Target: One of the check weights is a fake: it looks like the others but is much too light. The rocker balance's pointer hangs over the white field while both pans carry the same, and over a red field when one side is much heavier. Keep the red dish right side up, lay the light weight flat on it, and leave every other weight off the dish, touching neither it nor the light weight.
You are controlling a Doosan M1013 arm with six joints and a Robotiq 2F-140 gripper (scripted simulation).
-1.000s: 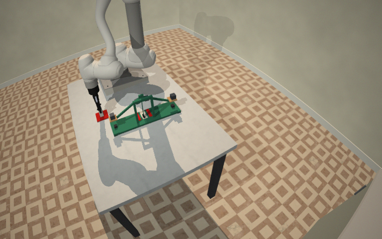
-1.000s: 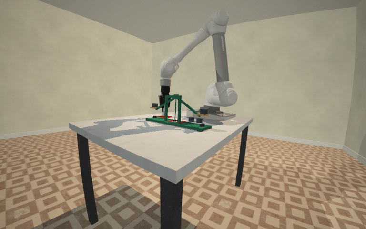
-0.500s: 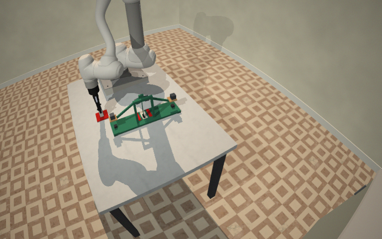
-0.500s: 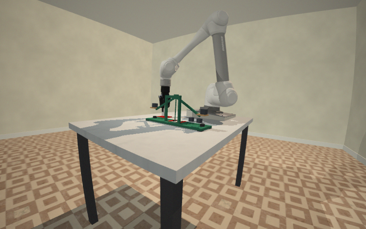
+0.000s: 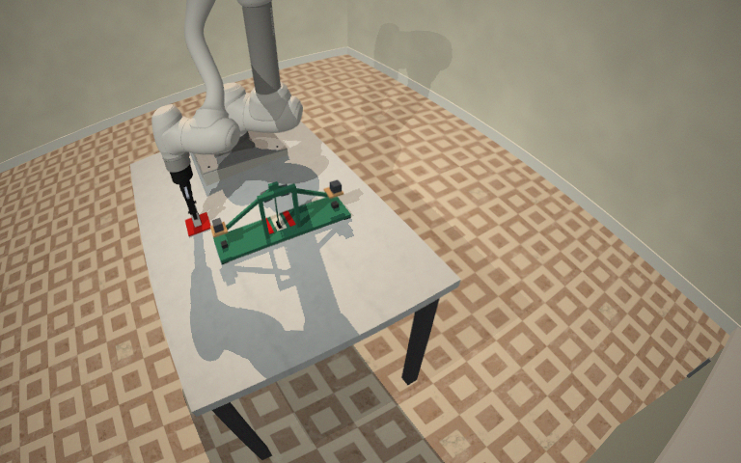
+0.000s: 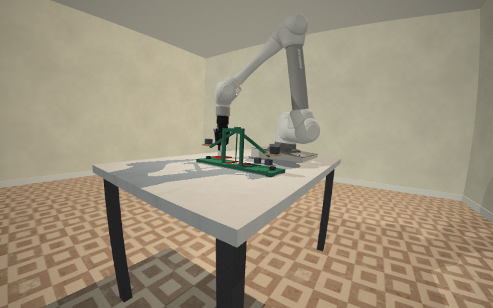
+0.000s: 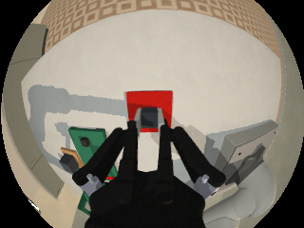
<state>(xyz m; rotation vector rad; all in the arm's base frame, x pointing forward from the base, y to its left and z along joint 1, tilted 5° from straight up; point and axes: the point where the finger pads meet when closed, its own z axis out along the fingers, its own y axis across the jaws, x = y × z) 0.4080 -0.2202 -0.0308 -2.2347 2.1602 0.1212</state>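
Note:
The red dish (image 5: 197,228) lies flat on the table, left of the green rocker balance (image 5: 281,221). My gripper (image 5: 193,213) hangs straight down over the dish and is shut on a dark grey check weight (image 7: 148,118). In the wrist view the weight sits between my fingertips, over the near half of the dish (image 7: 150,103). I cannot tell whether the weight touches the dish. One weight sits on the left pan (image 5: 219,225) and one on the right pan (image 5: 335,187). The pointer (image 5: 278,220) hangs near the white field.
More dark weights rest on the balance's green base, one near the right end (image 5: 334,204) and one near the left end (image 5: 224,245). The arm's base plate (image 5: 240,155) stands behind the balance. In the exterior view the balance (image 6: 240,152) partly hides my gripper (image 6: 217,139).

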